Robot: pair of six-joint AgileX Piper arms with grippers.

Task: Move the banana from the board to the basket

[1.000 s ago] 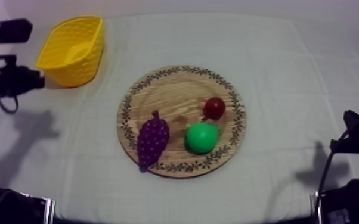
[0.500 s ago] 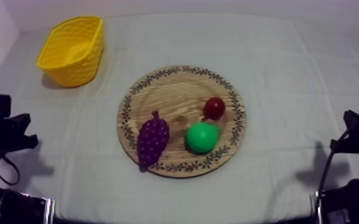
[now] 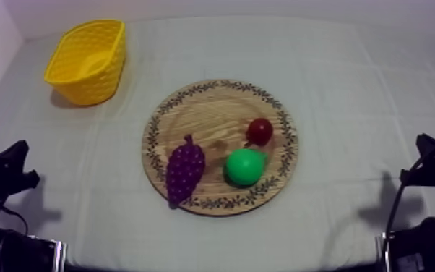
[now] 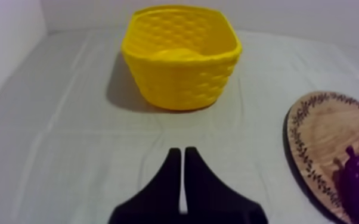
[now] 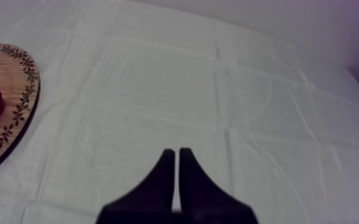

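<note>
My left gripper [image 4: 179,154] has drawn back from the basket [image 4: 182,89] to its rest corner, clenched on nothing. The right gripper [image 5: 174,155] is clamped empty too. A pale curve inside the basket is probably the banana [image 4: 179,55], and the board [image 3: 191,119] carries none, so I judge the job done.

Creased grey-white cloth [image 3: 350,87] meets a pale wall [image 3: 264,6] behind.

grapes [image 3: 185,168], small red fruit [image 3: 260,131], pear [image 3: 244,166] (green)

Banana [image 4: 179,55] lies inside yellow basket [image 4: 182,89], far left — wooden board [image 3: 206,119] mid-table.
</note>
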